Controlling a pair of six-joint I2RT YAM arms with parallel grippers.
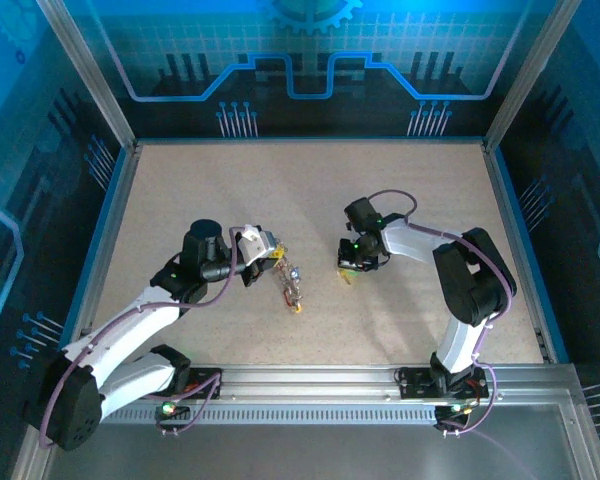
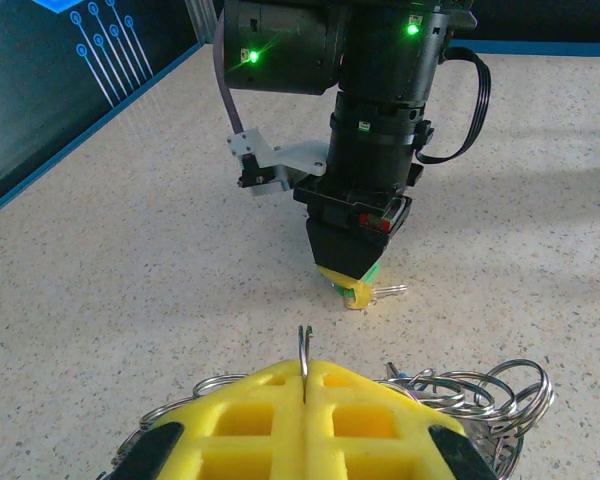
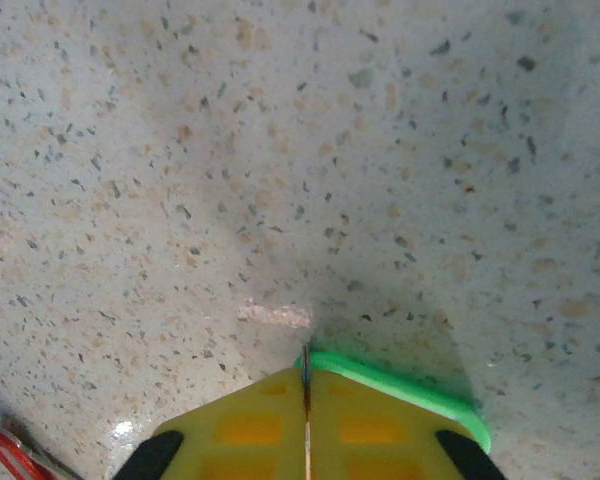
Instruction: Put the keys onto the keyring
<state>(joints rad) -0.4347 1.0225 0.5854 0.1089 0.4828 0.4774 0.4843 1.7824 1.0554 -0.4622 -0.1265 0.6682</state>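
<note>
Silvery keyring pinched in left end effector; right end effector pinches key, shaft horizontal.

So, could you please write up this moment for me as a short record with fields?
Left tool: shut on the keyring, with other keys bunched beside it
Right tool: shut on a green-tagged key, low over the table
Progress: the tools are apart and the held key is not yet on the ring
</note>
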